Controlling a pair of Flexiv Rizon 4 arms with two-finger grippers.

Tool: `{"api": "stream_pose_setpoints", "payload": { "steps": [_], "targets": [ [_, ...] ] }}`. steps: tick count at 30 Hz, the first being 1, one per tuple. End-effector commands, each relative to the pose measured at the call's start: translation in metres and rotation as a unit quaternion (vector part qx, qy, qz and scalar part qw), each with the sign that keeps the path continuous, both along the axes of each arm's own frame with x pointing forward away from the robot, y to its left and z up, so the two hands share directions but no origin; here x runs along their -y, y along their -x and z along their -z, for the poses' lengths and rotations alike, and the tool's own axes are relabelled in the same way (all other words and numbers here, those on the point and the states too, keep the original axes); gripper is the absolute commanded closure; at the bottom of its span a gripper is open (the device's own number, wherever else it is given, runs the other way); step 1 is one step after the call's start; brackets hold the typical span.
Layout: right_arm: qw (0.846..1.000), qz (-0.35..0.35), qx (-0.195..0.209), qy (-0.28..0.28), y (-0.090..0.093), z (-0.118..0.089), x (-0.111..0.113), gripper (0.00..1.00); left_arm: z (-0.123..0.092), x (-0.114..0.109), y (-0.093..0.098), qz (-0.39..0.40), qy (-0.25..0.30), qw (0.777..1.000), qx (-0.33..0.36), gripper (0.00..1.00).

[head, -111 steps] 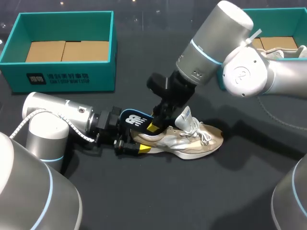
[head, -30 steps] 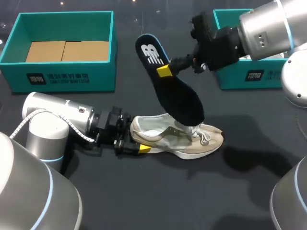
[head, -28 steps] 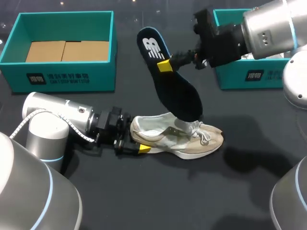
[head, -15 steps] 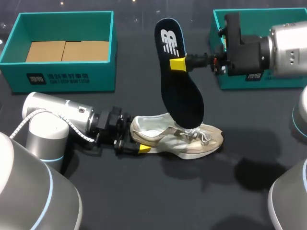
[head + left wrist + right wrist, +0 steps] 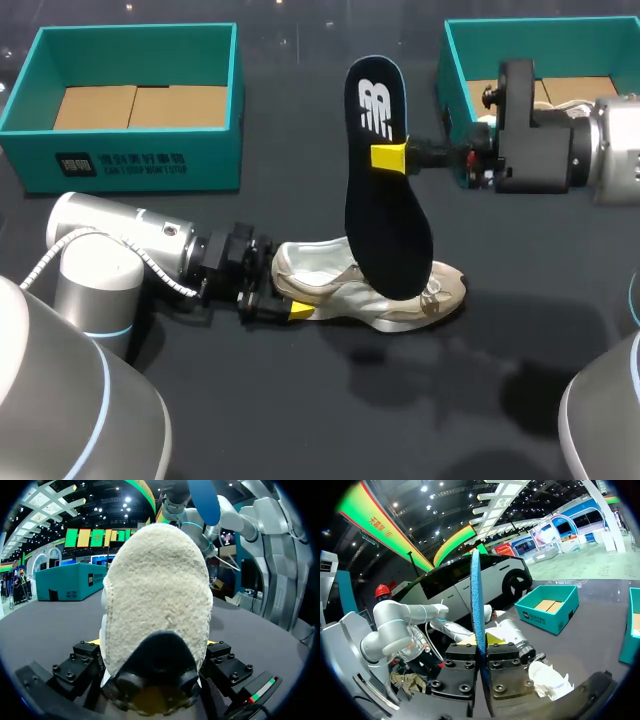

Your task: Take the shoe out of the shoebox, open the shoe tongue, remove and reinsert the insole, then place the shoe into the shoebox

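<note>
Head view, right gripper (image 5: pixel 388 157): we saw it closed on the dark, foot-shaped foam insole (image 5: pixel 385 215), one yellow tip flat against the printed face.
Head view, insole: it hung nearly upright from those jaws, heel end above them and toe end below, over the forepart of the shoe. We could not tell whether the two touched.
Head view, left gripper (image 5: pixel 281 290): it lay low over the black table (image 5: pixel 400 410), clamped on the heel of the beige-and-silver lace-up shoe (image 5: pixel 325 285).
Head view, shoe: it stretched straight out from the left jaws, sole on the table.
Head view, boxes: an open teal cardboard shoebox (image 5: pixel 140 165) stood well beyond the left gripper, and a second teal shoebox (image 5: pixel 452 70) stood just behind the right gripper.
Left wrist view, left gripper (image 5: pixel 152 647): the fuzzy beige heel of the shoe (image 5: pixel 157 580) filled the gap, with a finger block against each side.
Left wrist view, insole (image 5: pixel 204 500): its blue underside showed high ahead of the jaws, above the shoe.
Right wrist view, right gripper (image 5: pixel 481 650): both fingers pinched the insole (image 5: pixel 476 595), which we saw edge-on, its blue rim rising from between them.
Right wrist view, shoe (image 5: pixel 549 679): it lay on the table ahead of the jaws and off to one side, with the left arm (image 5: pixel 512 635) at its heel.
Right wrist view, teal cardboard shoebox (image 5: pixel 547 607): it stood farther ahead of the jaws, past the shoe.
</note>
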State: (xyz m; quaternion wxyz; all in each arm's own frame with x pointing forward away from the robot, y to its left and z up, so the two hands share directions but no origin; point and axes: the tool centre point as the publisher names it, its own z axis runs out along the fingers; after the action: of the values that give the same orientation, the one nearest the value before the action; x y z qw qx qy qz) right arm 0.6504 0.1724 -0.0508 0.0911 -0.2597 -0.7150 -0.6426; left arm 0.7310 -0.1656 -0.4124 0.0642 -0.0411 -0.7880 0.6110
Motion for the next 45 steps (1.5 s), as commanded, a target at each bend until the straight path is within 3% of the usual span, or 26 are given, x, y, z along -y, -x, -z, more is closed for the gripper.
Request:
{"api": "stream_pose_setpoints", "payload": {
  "steps": [1,9,32,43,44,45],
  "targets": [
    [1.0,0.011,0.002,0.0,0.014,0.001,0.01,1.0,0.001,0.0,0.001,-0.001,-0.001,1.0,0.0,1.0],
    [1.0,-0.008,0.008,-0.019,0.015,0.004,0.009,1.0,0.001,0.0,0.001,-0.001,-0.001,1.0,0.0,1.0],
    [0.999,-0.049,-0.003,-0.009,0.033,0.001,0.001,1.0,0.001,0.0,0.001,-0.001,-0.001,1.0,0.0,1.0],
    [0.999,-0.049,-0.003,-0.009,0.033,0.001,0.001,1.0,-0.001,-0.001,0.001,0.0,-0.001,1.0,0.005,1.0],
    [0.999,-0.049,-0.003,-0.009,0.033,0.001,0.001,1.0,-0.001,-0.002,0.001,0.003,-0.003,1.0,0.003,0.87],
    [0.999,-0.049,-0.003,-0.009,0.033,0.001,0.001,1.0,-0.001,-0.003,0.001,0.002,-0.005,1.0,0.004,0.65]
  ]
}}
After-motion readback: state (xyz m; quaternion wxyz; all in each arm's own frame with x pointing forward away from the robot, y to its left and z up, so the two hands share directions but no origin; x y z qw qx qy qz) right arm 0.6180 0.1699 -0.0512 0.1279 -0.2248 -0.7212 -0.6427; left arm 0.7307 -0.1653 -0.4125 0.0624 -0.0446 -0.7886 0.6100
